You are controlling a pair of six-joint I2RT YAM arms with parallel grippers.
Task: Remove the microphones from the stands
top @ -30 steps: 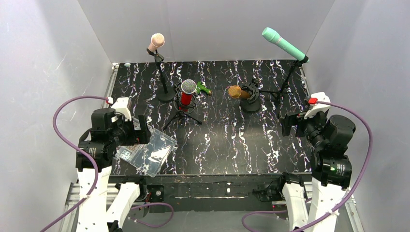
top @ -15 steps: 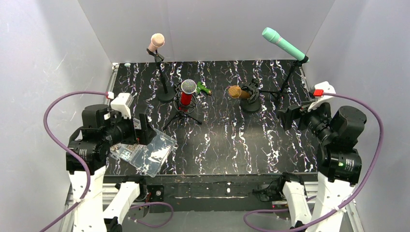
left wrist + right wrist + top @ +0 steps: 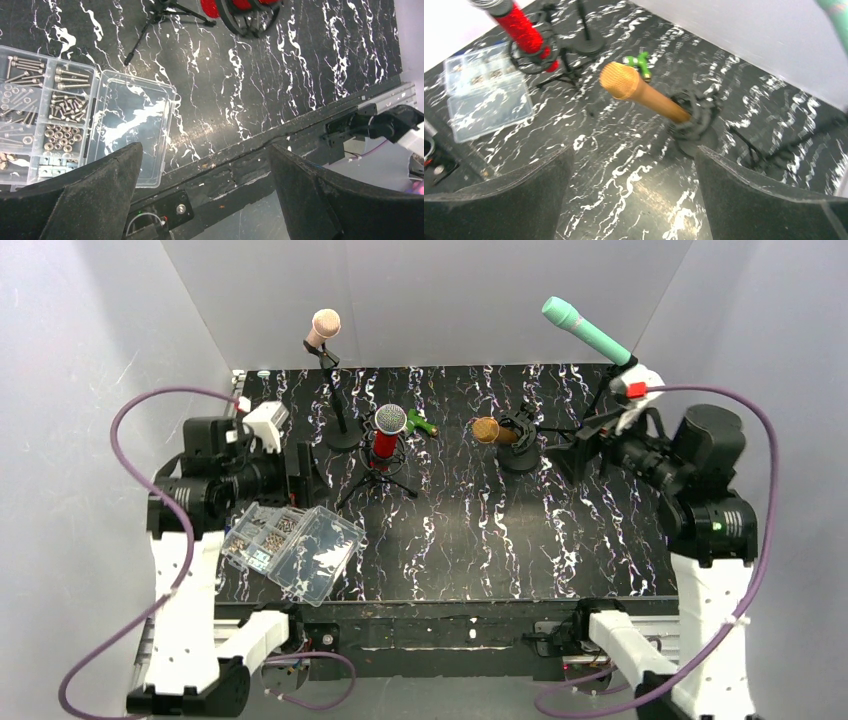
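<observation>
Looking down from high above and behind both arm bases in the top external view, facing the back wall and taking in the whole table [image 3: 470, 540] from afar. Pointing steeply down in the left wrist view, past the left gripper [image 3: 204, 149], fairly near the table's near-left part, catching the clear parts box [image 3: 90, 115], the front edge, and just the bottom of the red microphone [image 3: 210, 5]. Facing leftward and somewhat down across the table in the right wrist view, past the right gripper [image 3: 634, 150], sitting close to the gold microphone [image 3: 644, 95]. Sharing the parts box and red microphone across all three views.
</observation>
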